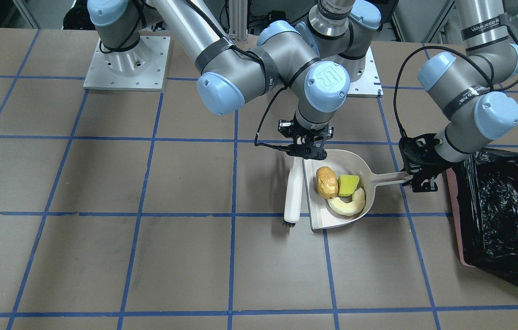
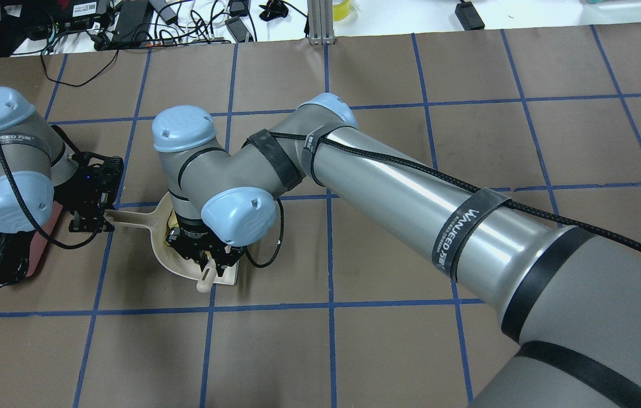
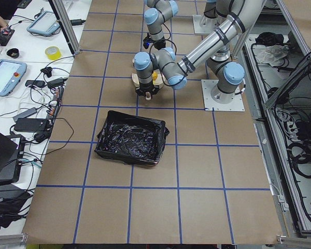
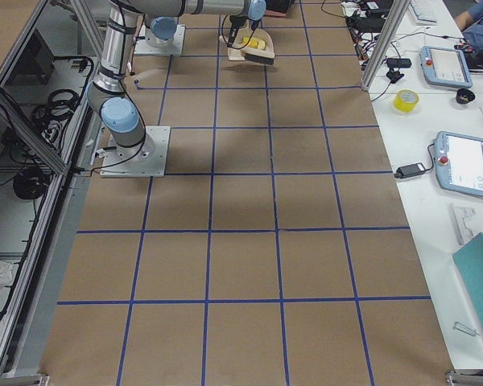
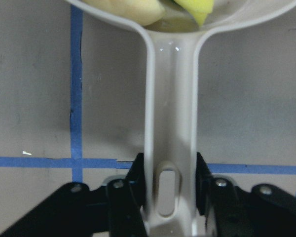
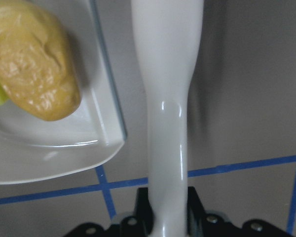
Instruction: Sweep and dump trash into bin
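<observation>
Left tool (image 1: 413,178) clamps dustpan (image 1: 332,221) handle; right tool (image 1: 305,153) clamps brush (image 1: 294,197) handle. Potato lump (image 1: 326,182), yellow wedge (image 1: 348,185), cream crescent (image 1: 348,205) in dustpan; bin (image 1: 501,215) nearby.

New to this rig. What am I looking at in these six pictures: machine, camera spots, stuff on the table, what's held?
Two robot arms stand on a brown table taped into blue squares. Cameras: one across the table facing the robot, one over its shoulders, one at each table end, one on each wrist. The left pincer grips the handle of a beige dustpan; in it lie a potato-like lump, a yellow wedge and a pale crescent. The right pincer grips a white brush beside the pan's open edge. A bin lined with a black bag sits near the left pincer.
</observation>
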`<state>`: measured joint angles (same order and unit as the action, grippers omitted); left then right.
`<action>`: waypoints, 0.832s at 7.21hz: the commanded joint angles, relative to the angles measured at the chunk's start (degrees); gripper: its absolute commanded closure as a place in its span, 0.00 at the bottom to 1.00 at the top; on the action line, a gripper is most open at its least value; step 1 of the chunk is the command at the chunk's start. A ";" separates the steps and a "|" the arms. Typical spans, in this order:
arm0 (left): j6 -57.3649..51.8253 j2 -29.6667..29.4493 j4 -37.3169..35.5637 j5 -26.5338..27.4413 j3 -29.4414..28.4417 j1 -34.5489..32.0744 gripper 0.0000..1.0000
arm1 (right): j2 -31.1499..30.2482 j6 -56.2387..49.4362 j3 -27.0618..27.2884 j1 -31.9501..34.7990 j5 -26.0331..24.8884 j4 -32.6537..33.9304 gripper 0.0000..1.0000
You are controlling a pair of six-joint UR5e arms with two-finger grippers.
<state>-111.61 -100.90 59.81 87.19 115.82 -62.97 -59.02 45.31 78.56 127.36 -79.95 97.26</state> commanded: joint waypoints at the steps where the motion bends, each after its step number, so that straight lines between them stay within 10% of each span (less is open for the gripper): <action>1: -2.02 -0.70 1.35 -6.12 -0.33 4.25 0.92 | -5.38 -5.72 0.36 -6.21 -5.21 -5.66 1.00; 6: -2.21 -0.44 10.97 -11.50 -7.33 11.54 0.95 | -7.95 -38.16 3.17 -33.78 -12.32 -6.03 1.00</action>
<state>-113.78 -101.64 65.61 77.27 112.35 -53.85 -66.80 13.17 80.41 100.99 -90.81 90.85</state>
